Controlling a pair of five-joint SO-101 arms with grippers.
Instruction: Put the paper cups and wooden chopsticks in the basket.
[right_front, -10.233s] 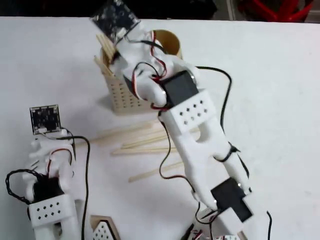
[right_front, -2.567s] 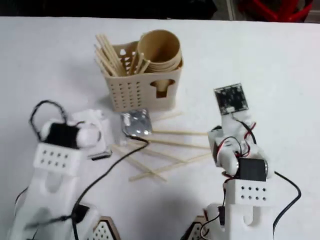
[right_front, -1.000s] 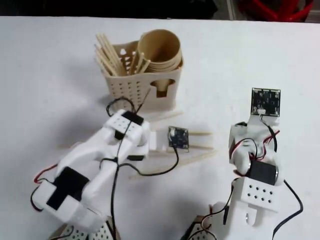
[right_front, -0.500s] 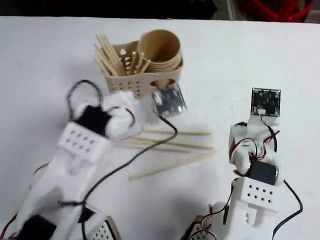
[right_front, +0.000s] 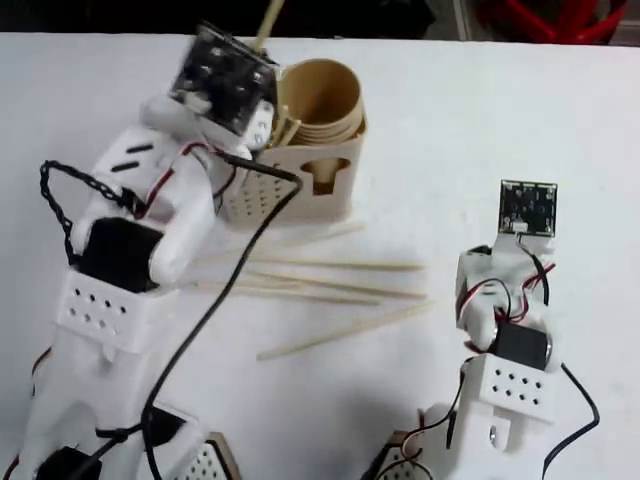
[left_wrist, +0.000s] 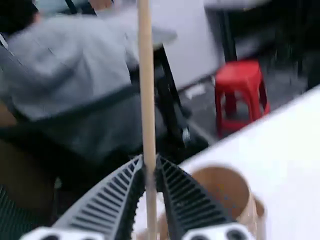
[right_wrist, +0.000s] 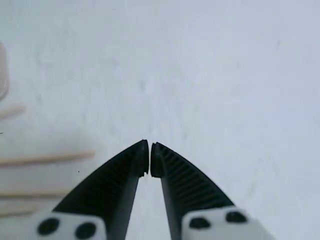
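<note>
A cream perforated basket (right_front: 300, 185) stands at the back of the table with a stack of paper cups (right_front: 320, 95) in its right part and wooden chopsticks in its left part. My left gripper (left_wrist: 149, 167) hangs above the basket, shut on one upright wooden chopstick (left_wrist: 146, 90), whose top end pokes up past the arm's camera board (right_front: 268, 18). The top cup's rim (left_wrist: 222, 187) lies just below. Several more chopsticks (right_front: 335, 268) lie loose on the table in front of the basket. My right gripper (right_wrist: 149, 159) is shut on nothing, low over bare table with chopstick ends (right_wrist: 45, 159) to one side.
The right arm (right_front: 505, 320) sits at the front right, away from the basket. The left arm's body (right_front: 130, 260) and its black cable cover the table left of the loose chopsticks. The white table (right_front: 520, 100) is bare at the right and far back.
The left arm has risen from the loose chopsticks and swung back to the basket with one chopstick in its gripper. The right arm, earlier at the basket, has stayed put for the last second.
</note>
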